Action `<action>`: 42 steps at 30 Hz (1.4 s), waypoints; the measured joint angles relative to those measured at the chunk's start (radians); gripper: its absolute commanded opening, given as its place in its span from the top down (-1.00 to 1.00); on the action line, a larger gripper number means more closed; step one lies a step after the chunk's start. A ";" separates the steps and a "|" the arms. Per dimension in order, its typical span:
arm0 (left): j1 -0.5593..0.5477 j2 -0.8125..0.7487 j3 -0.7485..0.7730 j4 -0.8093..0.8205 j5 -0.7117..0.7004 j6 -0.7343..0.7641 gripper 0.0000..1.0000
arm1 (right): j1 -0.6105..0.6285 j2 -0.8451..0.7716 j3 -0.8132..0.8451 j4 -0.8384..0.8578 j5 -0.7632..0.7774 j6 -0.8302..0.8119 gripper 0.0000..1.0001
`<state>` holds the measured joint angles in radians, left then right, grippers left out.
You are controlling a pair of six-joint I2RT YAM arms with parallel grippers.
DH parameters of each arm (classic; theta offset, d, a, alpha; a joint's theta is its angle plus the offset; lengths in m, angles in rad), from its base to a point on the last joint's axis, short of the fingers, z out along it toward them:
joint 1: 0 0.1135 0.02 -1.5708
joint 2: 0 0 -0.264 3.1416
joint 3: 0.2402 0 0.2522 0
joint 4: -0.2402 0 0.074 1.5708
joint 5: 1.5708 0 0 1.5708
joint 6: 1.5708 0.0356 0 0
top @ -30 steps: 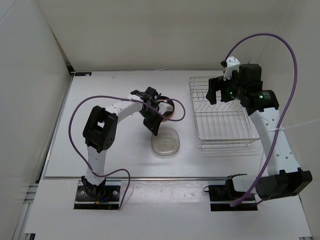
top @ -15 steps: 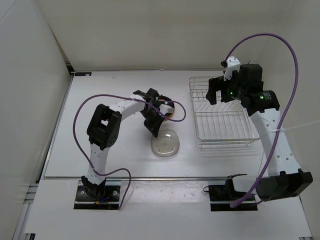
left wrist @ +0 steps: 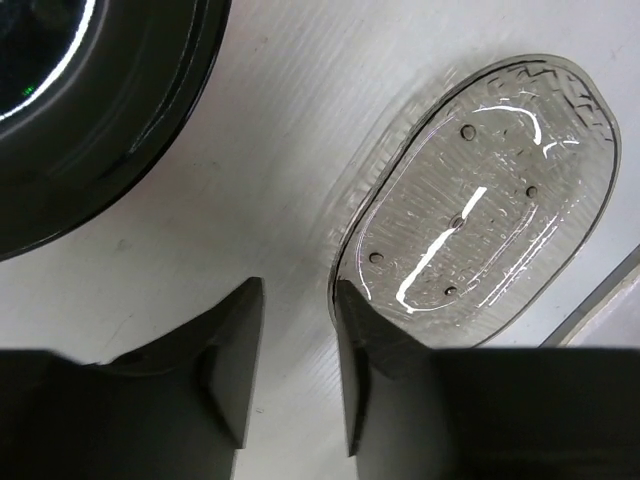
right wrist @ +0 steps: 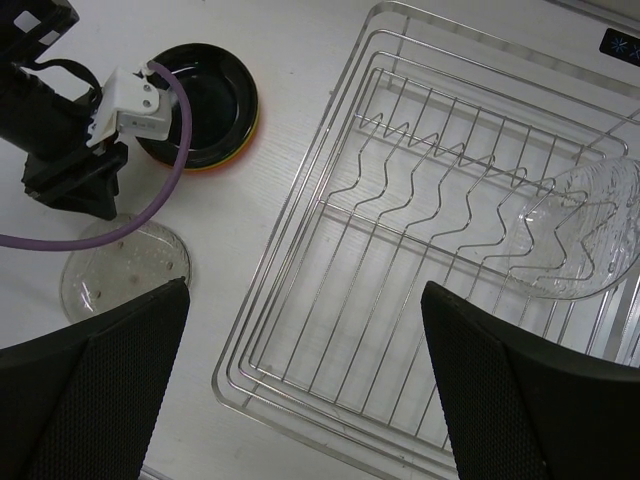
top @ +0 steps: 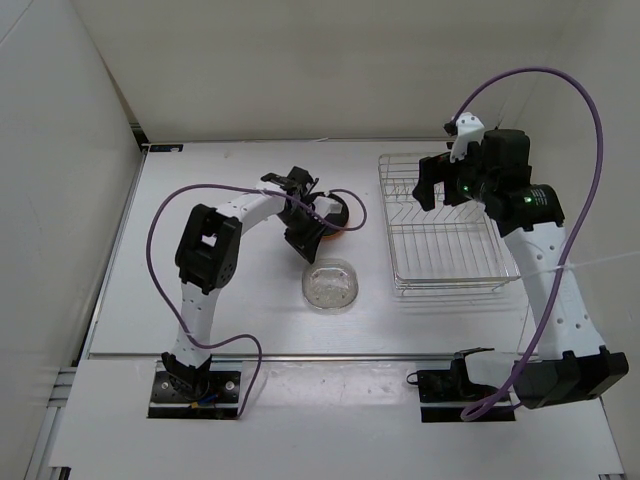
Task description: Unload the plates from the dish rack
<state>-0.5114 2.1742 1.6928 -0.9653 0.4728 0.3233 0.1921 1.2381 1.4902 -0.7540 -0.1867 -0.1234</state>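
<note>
A white desk (top: 220, 310) carries a silver wire dish rack (top: 445, 240) on its right side. The right tool (top: 430, 185) hangs above the rack, its fingers spread wide and gripping nothing. Left of the rack, the left tool (left wrist: 295, 350) points down at the desk, fingers partly apart with bare desk between them and nothing held. One clear plate (right wrist: 585, 235) leans among the upright dividers at one end of the rack. A second clear plate (left wrist: 480, 200) lies flat on the desk just beside one fingertip (left wrist: 365, 350); contact cannot be told. Near it, a black plate (right wrist: 205, 100) tops a stack, an orange plate (top: 338, 236) edging out beneath.
</note>
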 measured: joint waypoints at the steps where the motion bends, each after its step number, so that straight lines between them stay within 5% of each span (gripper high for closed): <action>1: 0.001 0.000 0.003 -0.002 0.000 -0.001 0.05 | 0.000 -0.002 0.000 0.000 0.000 0.000 -1.00; 4: -0.001 -0.004 0.012 -0.006 0.000 -0.002 0.02 | 0.000 -0.007 0.000 0.000 0.002 0.000 -1.00; 9: -0.001 -0.085 -0.004 -0.027 -0.002 -0.004 -0.32 | -0.012 -0.008 -0.015 0.005 0.034 -0.011 -1.00; 15: 0.011 -0.423 -0.092 -0.011 0.002 -0.033 -0.81 | -0.101 0.021 -0.037 0.021 0.111 -0.051 -0.95; 20: 0.062 -0.745 -0.156 0.068 -0.030 -0.109 -1.00 | -0.158 0.138 -0.028 0.050 0.224 -0.123 -0.83; 25: 0.103 -0.892 -0.216 0.156 -0.133 -0.206 -1.00 | -0.181 0.301 0.039 0.076 0.347 -0.190 -0.76; 34: 0.135 -0.858 -0.299 0.192 -0.293 -0.282 -1.00 | -0.198 0.525 0.253 0.150 0.500 -0.303 -0.44; 42: 0.141 -0.856 -0.332 0.217 -0.357 -0.287 -1.00 | -0.224 0.648 0.281 0.185 0.552 -0.353 -0.41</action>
<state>-0.3702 1.3178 1.3613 -0.7479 0.1162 0.0360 -0.0319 1.8862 1.7710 -0.5694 0.3653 -0.4767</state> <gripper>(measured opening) 0.997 0.709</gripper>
